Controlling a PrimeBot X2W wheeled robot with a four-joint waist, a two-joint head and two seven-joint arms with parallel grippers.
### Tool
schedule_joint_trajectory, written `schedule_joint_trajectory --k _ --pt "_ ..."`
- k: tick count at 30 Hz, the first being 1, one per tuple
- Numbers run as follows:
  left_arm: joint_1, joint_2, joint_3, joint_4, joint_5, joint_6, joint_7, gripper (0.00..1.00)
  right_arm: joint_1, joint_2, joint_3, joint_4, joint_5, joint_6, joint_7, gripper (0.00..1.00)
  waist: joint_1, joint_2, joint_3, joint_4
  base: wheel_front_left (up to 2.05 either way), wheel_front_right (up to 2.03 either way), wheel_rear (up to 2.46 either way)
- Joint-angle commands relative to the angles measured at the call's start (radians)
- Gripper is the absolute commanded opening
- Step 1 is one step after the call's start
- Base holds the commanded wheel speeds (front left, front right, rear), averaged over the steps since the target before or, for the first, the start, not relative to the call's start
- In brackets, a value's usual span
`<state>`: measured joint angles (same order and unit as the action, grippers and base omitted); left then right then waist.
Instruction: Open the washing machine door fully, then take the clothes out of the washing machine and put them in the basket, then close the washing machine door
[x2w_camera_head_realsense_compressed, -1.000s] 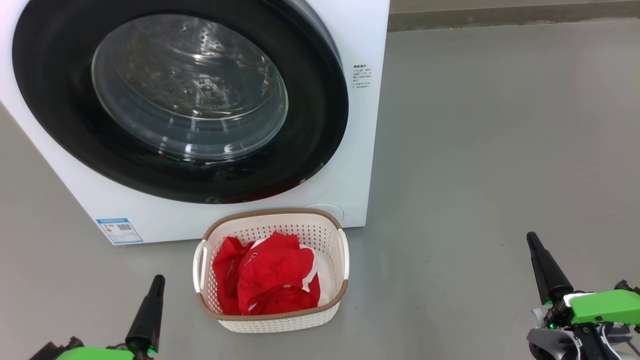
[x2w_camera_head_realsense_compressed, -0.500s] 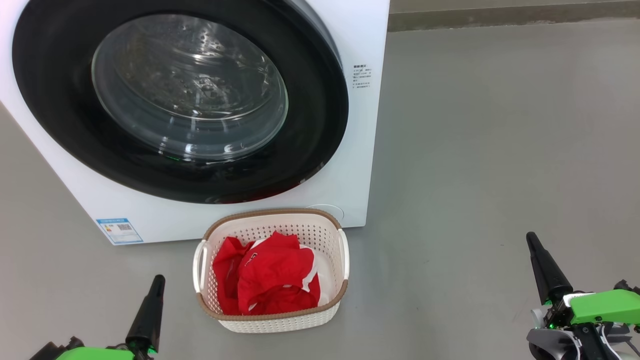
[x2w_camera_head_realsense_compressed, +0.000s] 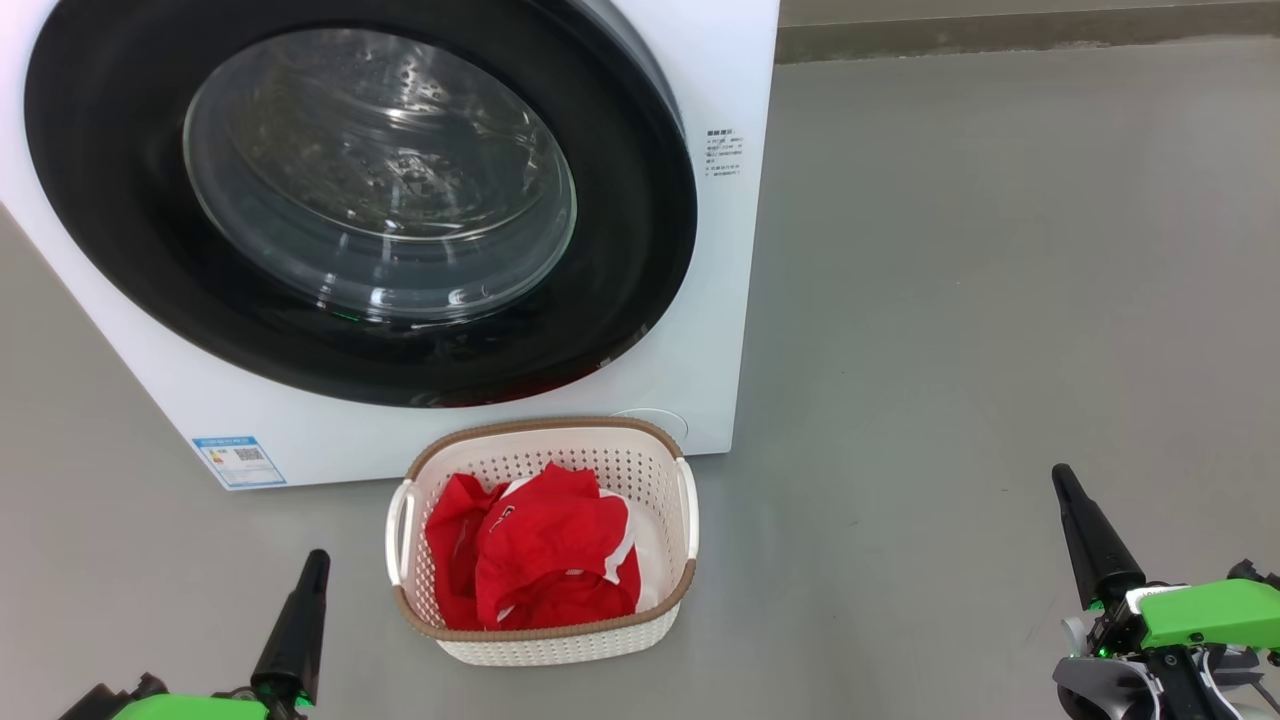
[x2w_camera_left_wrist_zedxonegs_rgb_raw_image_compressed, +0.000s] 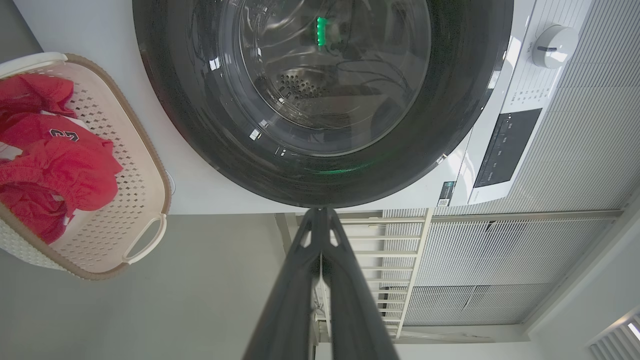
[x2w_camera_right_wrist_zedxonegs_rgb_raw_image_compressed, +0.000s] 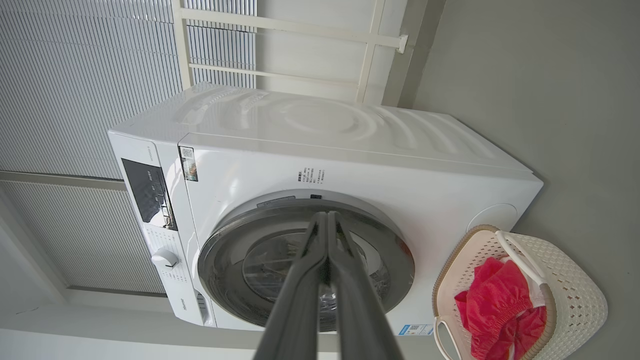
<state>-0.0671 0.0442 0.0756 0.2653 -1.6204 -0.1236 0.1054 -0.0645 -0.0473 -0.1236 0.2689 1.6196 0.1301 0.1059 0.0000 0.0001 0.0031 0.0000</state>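
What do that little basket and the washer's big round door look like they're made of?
The basket looks like moulded plastic, cream and matt: regular punched holes, with a brown rim patterned like weave. The door seems glossy black plastic, possibly coated, around a clear glass bowl: it gives sharp reflections and the drum shows through.

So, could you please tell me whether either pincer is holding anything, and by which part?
Nothing is held: left pincer and right pincer are shut and empty; the clothes lie in the basket.
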Motion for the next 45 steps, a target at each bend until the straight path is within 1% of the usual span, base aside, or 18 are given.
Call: schedule_joint_trajectory --k 1,45 --pt "-0.041 0.008 0.036 -0.020 0.010 -0.007 0.006 0.00 -0.043 -0.007 0.014 -0.024 -0.007 0.001 0.004 0.00 0.0000 -0.0001 0.000 0.000 0.00 0.00 0.00" --pt "-0.041 0.007 0.038 -0.020 0.011 -0.007 0.007 0.00 -0.043 -0.005 0.011 -0.024 -0.010 0.001 0.006 0.00 0.0000 -0.0001 0.000 0.000 0.00 0.00 0.00"
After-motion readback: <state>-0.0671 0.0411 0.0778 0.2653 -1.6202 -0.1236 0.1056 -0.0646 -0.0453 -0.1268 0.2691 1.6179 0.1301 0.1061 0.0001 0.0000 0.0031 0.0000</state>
